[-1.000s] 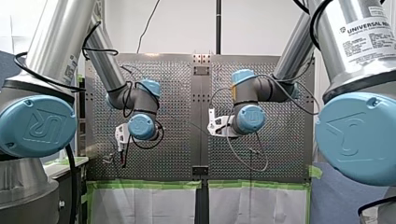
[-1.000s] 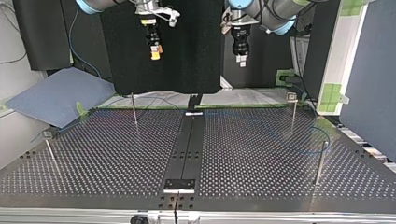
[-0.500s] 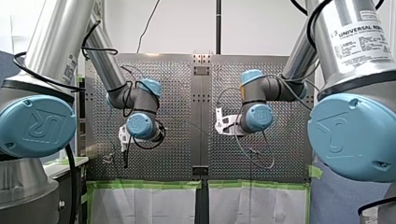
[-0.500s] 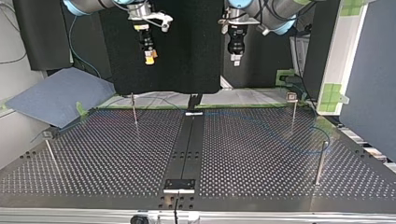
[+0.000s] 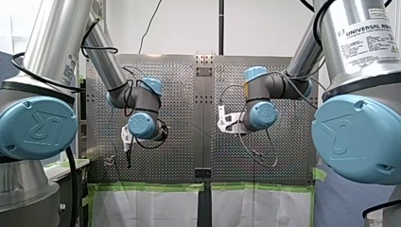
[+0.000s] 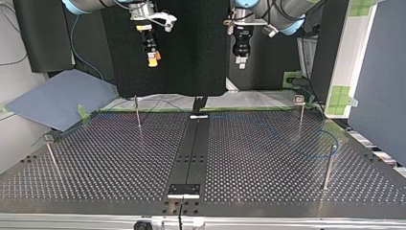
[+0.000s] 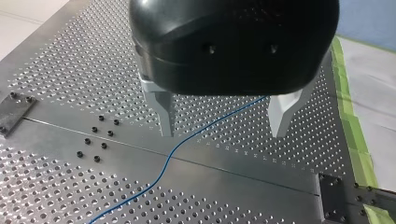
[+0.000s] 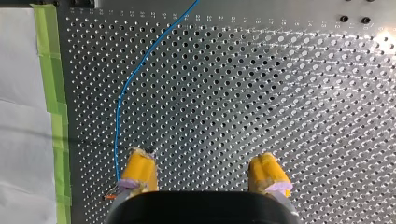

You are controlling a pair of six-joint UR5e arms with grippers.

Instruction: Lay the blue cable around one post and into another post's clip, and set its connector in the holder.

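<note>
The thin blue cable [image 7: 187, 140] lies loose on the perforated plate, running under and between my left gripper's [image 7: 223, 122] open metal fingers, well below them. In the right wrist view the blue cable [image 8: 125, 88] curves along the plate near the green tape and ends beside one yellow pad [image 8: 140, 169] of my open right gripper [image 8: 204, 173]. Both grippers hang high over the table's far edge: my right gripper [image 6: 152, 56] at the top view's left, my left gripper [image 6: 240, 56] right of it. Neither holds anything. A faint loop of cable [image 6: 335, 139] shows by two posts. I cannot make out the connector.
Thin posts stand on the plate: one [image 6: 137, 112] far left of centre, one [image 6: 300, 115] far right, one [image 6: 329, 165] near right, one [image 6: 51, 158] near left. A dark centre strip [image 6: 191, 153] with a small bracket [image 6: 183, 190] divides the plate. Green tape [image 8: 53, 93] edges it.
My right gripper has shifted toward the top view's left and a little lower in that view. My left gripper has also shifted slightly to that view's left. Both stay open; the cable has not moved.
</note>
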